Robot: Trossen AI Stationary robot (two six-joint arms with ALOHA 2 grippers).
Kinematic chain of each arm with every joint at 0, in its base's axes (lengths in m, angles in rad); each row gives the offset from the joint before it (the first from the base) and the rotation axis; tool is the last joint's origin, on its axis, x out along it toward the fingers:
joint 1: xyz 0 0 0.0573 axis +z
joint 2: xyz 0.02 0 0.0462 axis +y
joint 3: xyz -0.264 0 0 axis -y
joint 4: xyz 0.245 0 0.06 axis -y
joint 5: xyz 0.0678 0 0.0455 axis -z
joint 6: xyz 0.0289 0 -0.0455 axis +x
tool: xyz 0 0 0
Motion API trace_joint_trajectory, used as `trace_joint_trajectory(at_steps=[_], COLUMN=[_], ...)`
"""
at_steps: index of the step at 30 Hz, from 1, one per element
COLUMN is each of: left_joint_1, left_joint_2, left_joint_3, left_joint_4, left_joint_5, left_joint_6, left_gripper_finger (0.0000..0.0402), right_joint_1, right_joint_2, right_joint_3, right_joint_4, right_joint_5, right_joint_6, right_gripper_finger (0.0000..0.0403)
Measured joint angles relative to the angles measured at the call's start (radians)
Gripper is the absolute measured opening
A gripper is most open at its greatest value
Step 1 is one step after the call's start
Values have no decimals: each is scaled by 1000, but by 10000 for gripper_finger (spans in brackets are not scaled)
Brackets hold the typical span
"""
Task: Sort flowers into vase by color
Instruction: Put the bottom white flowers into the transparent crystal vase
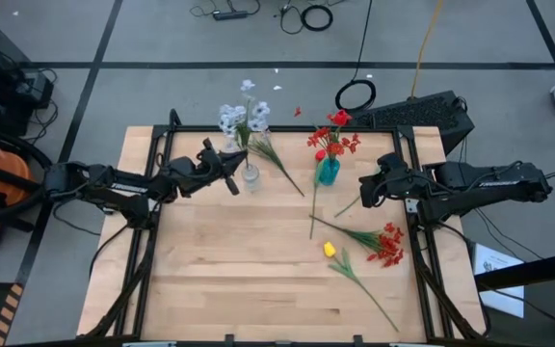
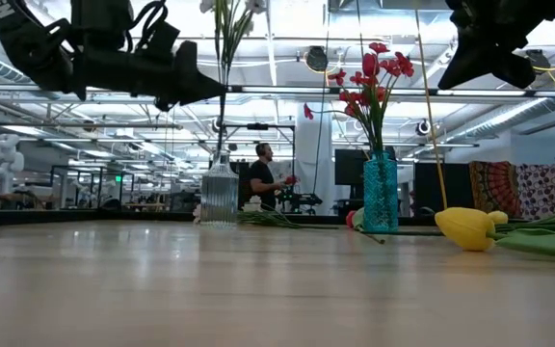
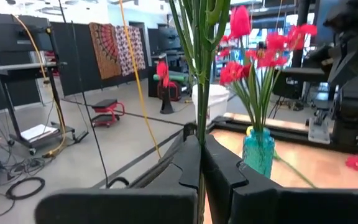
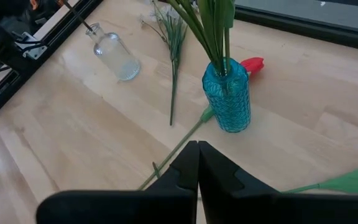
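My left gripper point(image 3: 201, 155) is shut on a green-stemmed flower with pale white blossoms point(image 1: 233, 118), right above the clear glass vase point(image 1: 250, 176). In the right wrist view the stem's lower end point(image 4: 91, 26) reaches the vase's mouth. The blue vase point(image 1: 328, 172) holds red flowers point(image 2: 374, 72). A yellow tulip point(image 1: 330, 250), a red spray point(image 1: 388, 243) and a green sprig point(image 1: 277, 159) lie flat on the table. A red tulip point(image 4: 252, 64) lies behind the blue vase. My right gripper point(image 4: 197, 152) hovers shut near the blue vase, holding nothing. My left gripper pinches the flower's green stem point(image 3: 200, 134) between its two fingers, low on the stem. The fingers come in level from the table's left and lie across the stem. The stem stands nearly upright, blossoms above, its lower end at the clear vase's mouth point(image 2: 220, 159).
The two vases stand close together at the table's far middle. Loose stems spread over the right half of the table, one point(image 4: 176, 149) running below my right gripper. The near left of the wooden top point(image 1: 210, 270) is bare. A person point(image 2: 261, 178) stands far behind the table.
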Motion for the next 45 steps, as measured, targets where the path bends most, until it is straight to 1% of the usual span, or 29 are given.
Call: trace_joint_trajectory(at_steps=[12,17,25,28,30,36,38,45], left_joint_1=[0,0,0,0,0,0,0,0], left_joint_2=[3,50,157,174,174,174,174,174], left_joint_3=[-57,-77,-78,-78,-78,-78,-78,-78], left_joint_4=[13,100,132,169,158,104,104,94], left_joint_5=[-3,-6,-7,-5,-5,-6,-6,-6], left_joint_6=[-16,-19,-27,-25,-26,-49,-77,-79], left_gripper_finger=[10,10,10,10,13,43,57,112], right_joint_1=[0,0,0,0,0,0,0,0], right_joint_2=[0,0,8,22,35,76,84,84], right_joint_3=[0,0,0,0,0,0,0,0], right_joint_4=[0,1,3,4,5,4,4,4], right_joint_5=[10,30,30,29,28,24,21,18], right_joint_6=[0,0,8,8,8,8,8,8], right_gripper_finger=[0,0,0,0,0,0,0,0])
